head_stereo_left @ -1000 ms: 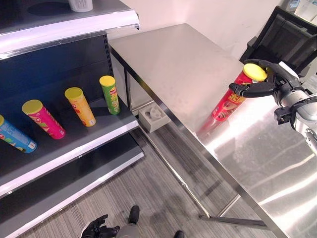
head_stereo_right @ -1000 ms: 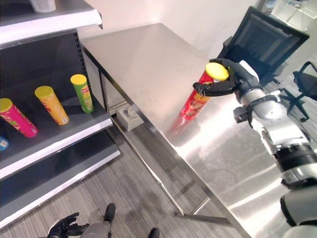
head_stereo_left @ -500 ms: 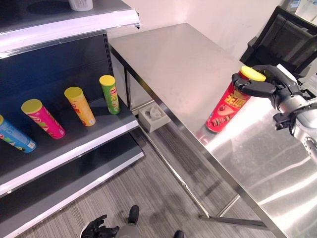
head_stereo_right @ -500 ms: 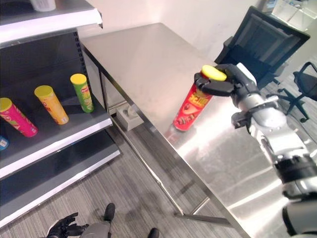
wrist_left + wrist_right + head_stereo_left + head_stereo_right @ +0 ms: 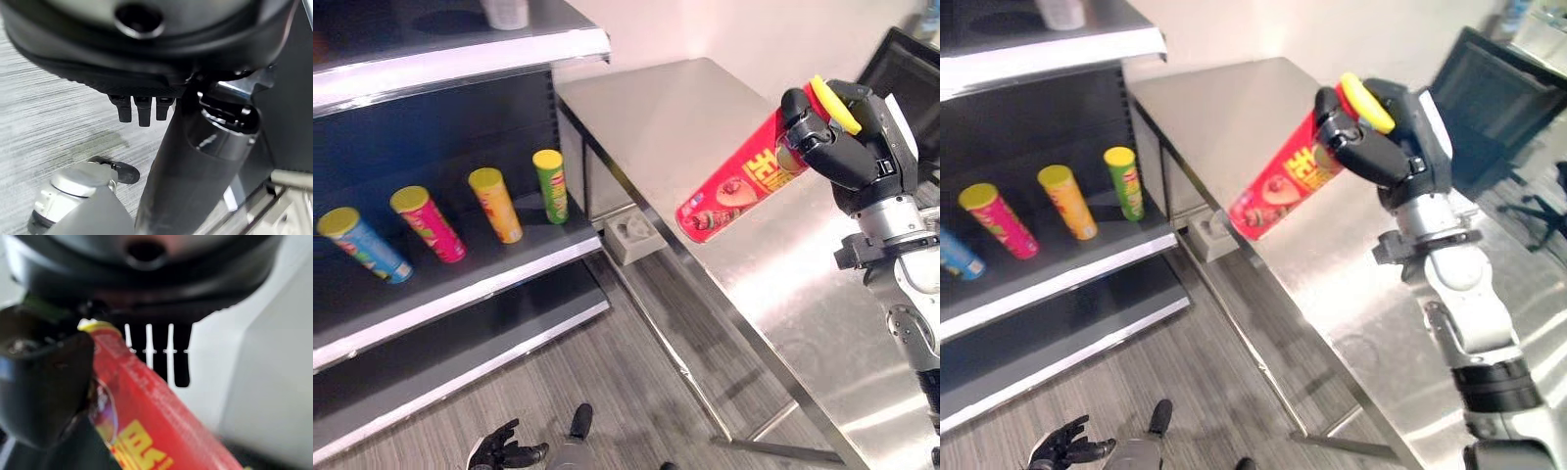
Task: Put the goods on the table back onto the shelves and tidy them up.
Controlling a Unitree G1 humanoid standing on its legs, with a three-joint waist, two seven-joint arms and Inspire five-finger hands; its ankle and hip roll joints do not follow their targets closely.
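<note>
Left eye view shows the red can (image 5: 741,181) with its yellow lid (image 5: 832,104) lifted clear of the steel table (image 5: 705,117), tilted so that the lid end sits high in the right hand (image 5: 847,137) and the base points down toward the shelf side, hanging above the table's near edge. The right hand's dark fingers are curled round the can's upper part just below the lid, and in the right wrist view the thumb (image 5: 46,387) presses against the red wall of the can while the straight fingers (image 5: 156,352) show past it. To the robot's left stands the shelf unit (image 5: 460,284), its middle board carrying four cans in a row, all standing upright: a blue can (image 5: 364,245) farthest from the table, then a pink can (image 5: 428,223), an orange can (image 5: 496,204), and a green can (image 5: 550,185) nearest the table, each with a yellow lid and each apart from its neighbour. On the top shelf board a white container (image 5: 506,13) shows at the upper edge. A grey block (image 5: 634,235) sits on the floor beside the table's leg, between shelf and table. A black office chair (image 5: 1498,98) stands beyond the table's far side. The left hand (image 5: 504,452) hangs low over the grey floor (image 5: 607,392), its fingers spread loosely and holding nothing.
</note>
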